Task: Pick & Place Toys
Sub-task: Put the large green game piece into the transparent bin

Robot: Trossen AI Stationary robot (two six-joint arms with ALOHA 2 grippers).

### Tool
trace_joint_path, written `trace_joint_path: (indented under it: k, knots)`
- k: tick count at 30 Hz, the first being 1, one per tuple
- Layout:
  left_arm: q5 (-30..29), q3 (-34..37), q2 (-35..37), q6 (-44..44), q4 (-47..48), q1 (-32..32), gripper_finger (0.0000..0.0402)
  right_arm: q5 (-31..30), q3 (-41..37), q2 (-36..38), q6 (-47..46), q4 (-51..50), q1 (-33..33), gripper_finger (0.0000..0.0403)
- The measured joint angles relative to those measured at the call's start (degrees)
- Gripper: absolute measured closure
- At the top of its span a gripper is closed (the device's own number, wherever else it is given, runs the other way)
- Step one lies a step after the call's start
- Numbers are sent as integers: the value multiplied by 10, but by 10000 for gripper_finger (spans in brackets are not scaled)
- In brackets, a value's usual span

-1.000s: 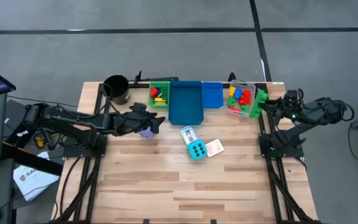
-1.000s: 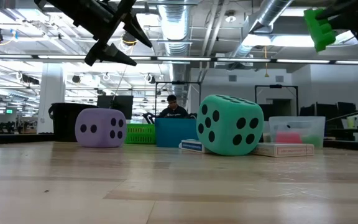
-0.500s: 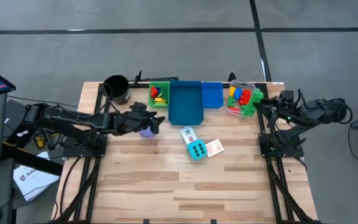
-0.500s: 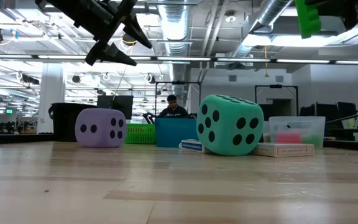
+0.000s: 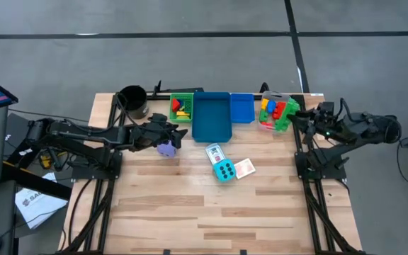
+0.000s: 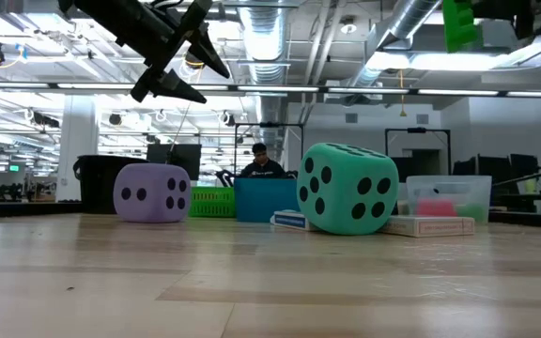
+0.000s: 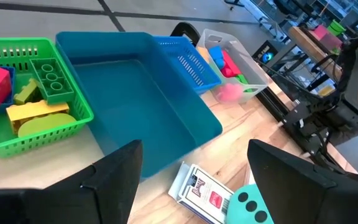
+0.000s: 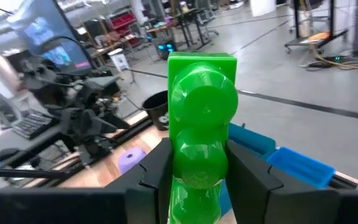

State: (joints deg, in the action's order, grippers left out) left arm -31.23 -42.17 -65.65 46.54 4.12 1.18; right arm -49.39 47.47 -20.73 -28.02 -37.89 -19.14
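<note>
My right gripper (image 5: pixel 294 117) is clamped on a green brick (image 5: pixel 285 117), holding it above the clear bin (image 5: pixel 274 112) at the upper right of the table (image 5: pixel 190 205) in the overhead frame. In the right wrist view the brick (image 8: pixel 201 130) stands upright between my two dark fingers (image 8: pixel 151 180). The low view shows it (image 6: pixel 458 23) high in the upper right corner, well off the tabletop.

My left gripper (image 5: pixel 178 134) hangs just left of centre, fingers spread apart and empty, above the purple die (image 5: pixel 166 149), near the green bin (image 5: pixel 181 108). The green bin holds red, yellow and green bricks (image 7: pixel 39 102). The large blue bin (image 5: pixel 212 117) sits at upper centre, with a smaller blue bin (image 5: pixel 241 108) to its right.

Below them, mid-table, lie the cyan dotted die (image 5: pixel 224 170) and two packs of playing cards (image 5: pixel 214 153), one on each side of it. A black cup (image 5: pixel 132 102) stands at the upper left.
</note>
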Motion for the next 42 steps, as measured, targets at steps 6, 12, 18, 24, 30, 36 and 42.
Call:
trace_joint_path:
  k: [6, 12, 18, 24, 30, 36, 42]
  knots:
    - [1, 0, 0, 0, 0, 0, 117, -2, 0, -31, -29, -37, 74, 289]
    - [1, 0, 0, 0, 0, 0, 117, 50, 0, -79, -128, -128, 198, 289]
    - [1, 0, 0, 0, 0, 0, 117, 159, 0, -161, -119, -110, 346, 289]
    - [1, 0, 0, 0, 1, 0, 117, 285, -1, -256, -55, -74, 511, 289]
    - [1, 0, 0, 0, 2, 0, 117, 386, 1, -338, -20, -24, 641, 289]
    - [0, 0, 0, -8, 12, 0, 117, 423, 7, -395, -19, -34, 698, 289]
    - [0, 0, 0, -42, 11, 0, 117, 436, 7, -430, -19, -95, 715, 288]
